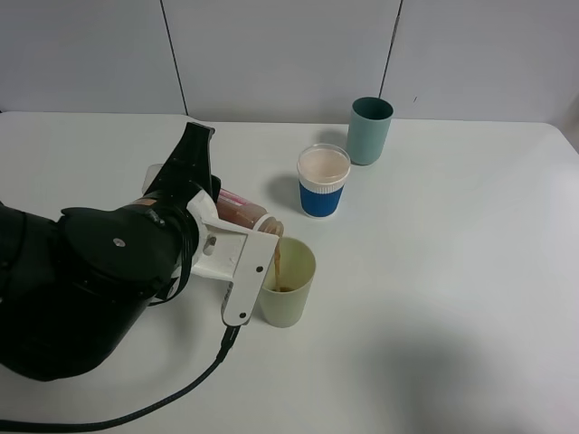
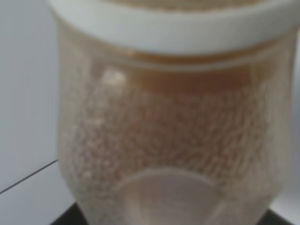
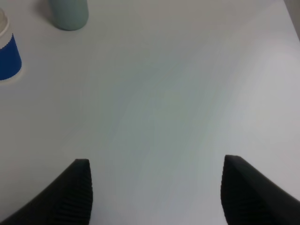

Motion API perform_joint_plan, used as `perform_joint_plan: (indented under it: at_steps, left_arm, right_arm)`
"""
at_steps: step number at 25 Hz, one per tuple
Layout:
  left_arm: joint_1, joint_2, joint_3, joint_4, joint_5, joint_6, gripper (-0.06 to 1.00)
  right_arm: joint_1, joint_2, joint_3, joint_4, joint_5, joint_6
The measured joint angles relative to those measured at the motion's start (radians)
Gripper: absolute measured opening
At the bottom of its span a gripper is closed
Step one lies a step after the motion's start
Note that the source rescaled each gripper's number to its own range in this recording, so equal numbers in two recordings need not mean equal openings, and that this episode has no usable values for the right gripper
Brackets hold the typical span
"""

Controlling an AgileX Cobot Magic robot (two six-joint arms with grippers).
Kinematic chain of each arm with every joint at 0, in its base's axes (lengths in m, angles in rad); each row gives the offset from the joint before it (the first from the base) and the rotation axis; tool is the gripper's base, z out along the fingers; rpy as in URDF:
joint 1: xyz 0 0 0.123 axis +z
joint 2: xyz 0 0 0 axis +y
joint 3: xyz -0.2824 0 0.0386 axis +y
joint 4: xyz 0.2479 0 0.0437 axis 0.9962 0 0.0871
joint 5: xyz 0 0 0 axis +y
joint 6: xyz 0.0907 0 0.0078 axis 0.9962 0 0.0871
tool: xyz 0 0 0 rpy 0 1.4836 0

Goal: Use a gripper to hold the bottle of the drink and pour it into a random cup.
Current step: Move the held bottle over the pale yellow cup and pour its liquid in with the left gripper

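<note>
Your left pincer [image 1: 226, 231] pinches the tilted bottle [image 1: 244, 215], the drink [image 1: 278, 264] running into the yellow-green cup [image 1: 289, 303]; your right pincer [image 3: 157, 197] stands spread.

Light: bright, even and diffuse, from above in every view.
Shadows: soft, with a short one left of the paper cup [image 1: 322, 181] and a faint grey patch on the table [image 1: 470, 226] low in the high view.
Left wrist: the bottle [image 2: 173, 131] is too close and heavily blurred.
Right wrist: the tabletop is fairly crisp, the right gripper [image 3: 157, 161] dark and slightly soft.
</note>
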Motion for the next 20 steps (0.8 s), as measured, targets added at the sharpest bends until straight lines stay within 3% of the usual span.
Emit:
perform_joint_plan:
  at_steps: [20]
  left_arm:
    - [0.0, 0.0, 0.0, 0.0, -0.002, 0.021, 0.0]
  right_arm:
    - [0.0, 0.0, 0.0, 0.0, 0.0, 0.0]
